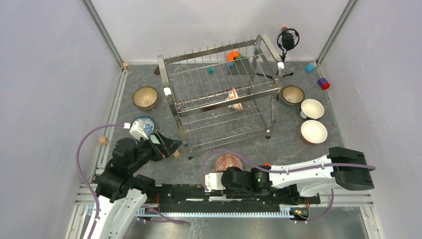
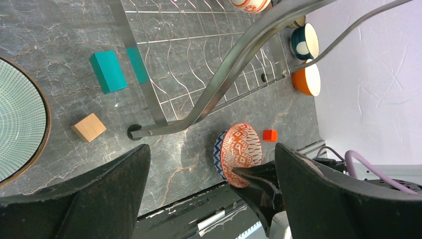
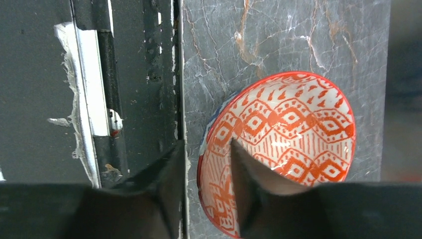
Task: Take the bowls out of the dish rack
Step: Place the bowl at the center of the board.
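Top external view counts seven bowls (image 1: 312, 108): six on the counter (image 1: 283, 149), one floral bowl (image 1: 235, 98) in the dish rack (image 1: 209, 106). Left jaws gape empty; right jaws, released, straddle the red-patterned bowl's (image 3: 288, 129) rim.

Right end effector (image 3: 206, 149) apparently hides part of bowl (image 3: 288, 134).

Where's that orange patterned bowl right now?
In the top view the orange patterned bowl sits at the table's near edge, just in front of the rack, its rim inside the open right gripper.
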Controlling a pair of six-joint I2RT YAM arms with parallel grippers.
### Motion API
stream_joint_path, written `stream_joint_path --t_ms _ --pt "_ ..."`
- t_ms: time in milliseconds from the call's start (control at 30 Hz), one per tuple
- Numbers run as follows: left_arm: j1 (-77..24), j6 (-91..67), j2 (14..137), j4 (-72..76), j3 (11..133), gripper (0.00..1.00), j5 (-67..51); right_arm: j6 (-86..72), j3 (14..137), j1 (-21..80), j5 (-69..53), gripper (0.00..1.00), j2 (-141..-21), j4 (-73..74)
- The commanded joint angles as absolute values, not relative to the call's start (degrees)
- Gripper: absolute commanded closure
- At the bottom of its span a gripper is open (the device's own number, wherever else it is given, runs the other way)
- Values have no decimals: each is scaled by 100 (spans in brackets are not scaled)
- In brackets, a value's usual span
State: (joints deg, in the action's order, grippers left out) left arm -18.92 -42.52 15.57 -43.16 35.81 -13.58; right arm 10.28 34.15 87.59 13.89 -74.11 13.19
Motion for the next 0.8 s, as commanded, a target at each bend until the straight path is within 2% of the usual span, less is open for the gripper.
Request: stream_joint_path --t_ms 0,67,133,233,367,567,767 --pt "-1870 -4178 1524 -4080 3575 0 -1316 856 3574 8735 1556 50 -7197 1261" --pt "-1872 -4178 1529 -4083 3574 0 -1310 764 3666 8736 1619 39 -7060 1375" --pt "-1868 -4175 1540 -4086 3586 0 -1284 660 3770 8736 1707 32 -6787 1446" --pt "-1872 -4175 1529 -4078 3590 0 -1252 508 3970 8736 1885 28 -6320 1469" --pt "-1870 -4166 1508 -4073 3611 0 -1226 273 4241 8737 2402 27 -5777 1273" --pt "-1872 -4152 1474 -3959 3628 0 -960 85 3956 8620 3716 28 -5250 53" --pt "-1871 -3868 1649 -3952 3840 0 -364 -474 4177 7538 3495 32 -5802 -256"
